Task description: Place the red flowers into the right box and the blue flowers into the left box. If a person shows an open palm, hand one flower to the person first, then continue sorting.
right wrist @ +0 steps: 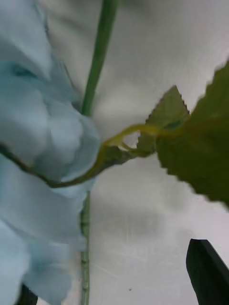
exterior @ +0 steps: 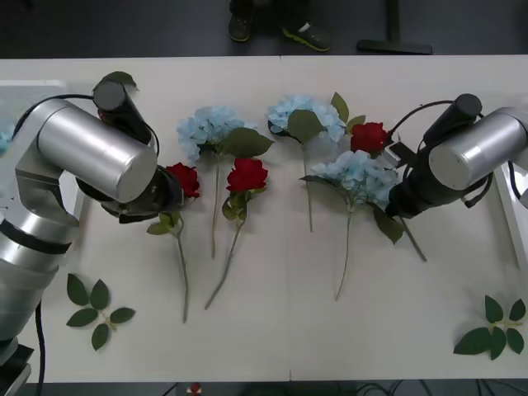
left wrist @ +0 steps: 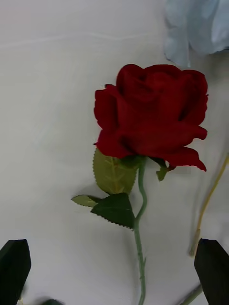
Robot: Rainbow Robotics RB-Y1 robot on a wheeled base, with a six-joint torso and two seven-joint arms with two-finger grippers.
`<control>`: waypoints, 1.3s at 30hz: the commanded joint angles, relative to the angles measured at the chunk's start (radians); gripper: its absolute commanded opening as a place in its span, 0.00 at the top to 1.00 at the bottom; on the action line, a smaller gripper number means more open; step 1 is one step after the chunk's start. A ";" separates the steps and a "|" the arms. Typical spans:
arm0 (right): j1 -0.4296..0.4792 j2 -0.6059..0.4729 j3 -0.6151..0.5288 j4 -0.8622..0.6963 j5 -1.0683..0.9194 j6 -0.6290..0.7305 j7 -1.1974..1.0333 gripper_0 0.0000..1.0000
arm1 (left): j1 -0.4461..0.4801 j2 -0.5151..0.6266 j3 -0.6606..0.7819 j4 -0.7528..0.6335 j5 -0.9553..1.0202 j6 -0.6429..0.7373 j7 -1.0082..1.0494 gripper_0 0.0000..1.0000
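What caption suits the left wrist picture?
Open left gripper poised over a red rose lying on the white table.

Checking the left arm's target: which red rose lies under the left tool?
The leftmost red rose, bloom beside the left tool, which is open around its stem. The other two roses lie farther right.

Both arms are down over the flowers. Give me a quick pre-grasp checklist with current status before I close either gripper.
1. Left gripper open: ok, its black fingers stand at both corners in the left wrist view.
2. Rose stem between the left fingers: ok, the red rose has its stem running down between them.
3. Right gripper open: ok, fingers apart.
4. Right target: ok, the stem in line beside a blue flower is a red rose's, which belongs to the right box.
5. Open palm from a person: ok, none seen in the front view.
6. Right box reachable: cannot tell, just a rim edge at the table's side.
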 commanded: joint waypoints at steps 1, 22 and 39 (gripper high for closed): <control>0.000 0.036 -0.025 0.028 0.027 -0.012 -0.046 0.15 | 0.004 -0.022 0.016 -0.008 -0.017 -0.046 0.031 0.00; 0.010 0.060 -0.010 0.059 0.070 -0.071 -0.051 0.89 | 0.050 -0.024 -0.050 0.142 -0.100 -0.241 0.015 0.00; 0.013 0.051 -0.008 0.057 0.092 -0.087 -0.054 1.00 | 0.052 -0.031 -0.104 0.200 -0.121 -0.290 0.042 0.00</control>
